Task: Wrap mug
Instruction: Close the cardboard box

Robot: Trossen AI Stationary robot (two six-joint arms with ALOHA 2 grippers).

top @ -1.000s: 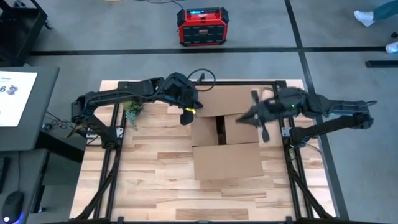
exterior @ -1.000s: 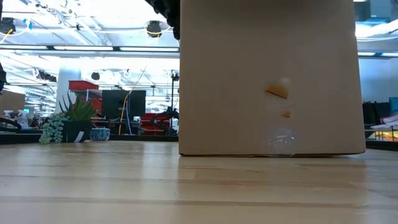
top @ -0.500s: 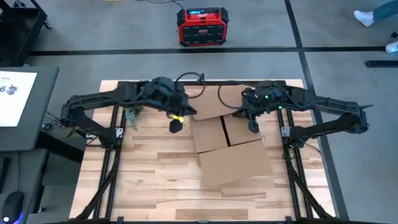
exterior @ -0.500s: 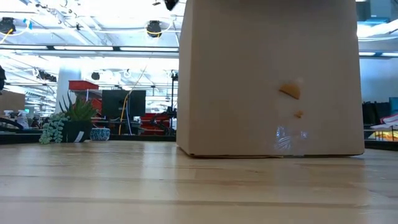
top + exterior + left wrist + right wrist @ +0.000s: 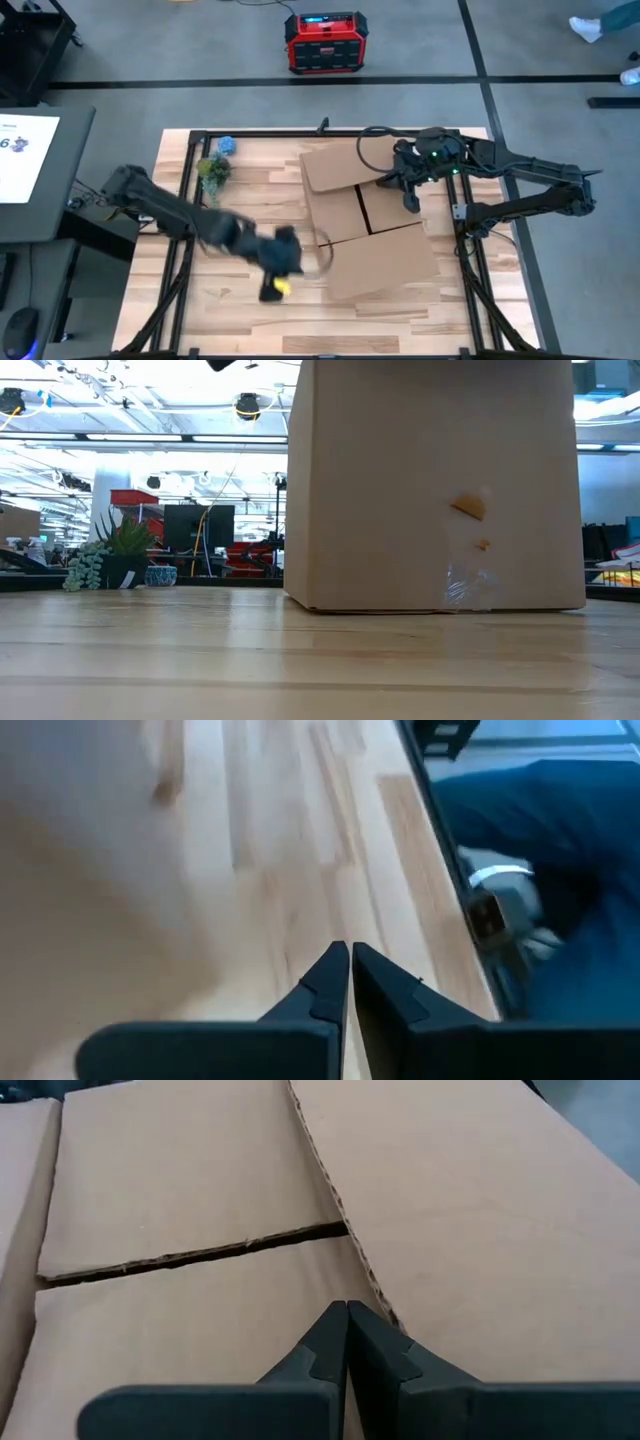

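A small blue mug [image 5: 226,144] stands on the table at the far left, next to a potted plant [image 5: 212,172]. The low view shows the mug [image 5: 160,575] far off beside the plant. A cardboard box [image 5: 362,215] with spread flaps sits right of the table's middle. My right gripper [image 5: 411,203] is shut over the box's flaps [image 5: 200,1180]. My left gripper [image 5: 272,291] is shut over bare wood near the table's front, left of the box's near flap. Its fingers [image 5: 350,955] hold nothing. My right gripper's shut fingertips [image 5: 347,1308] stand at the torn edge of one box flap [image 5: 372,1280], coming slanting from above. I cannot tell whether they touch the cardboard.
A black metal frame [image 5: 186,215] runs along the table's edges. A red and black case [image 5: 322,43] sits on the floor beyond the far edge. The box wall [image 5: 430,480] fills about a third of the low view. Bare wood [image 5: 230,320] lies near and left of the box.
My left gripper has swung from beside the box's far left corner toward the table's near edge, baring the mug and plant. My right gripper has gone left over the box flaps, then stayed. The box has turned slightly, its near flap shifting right.
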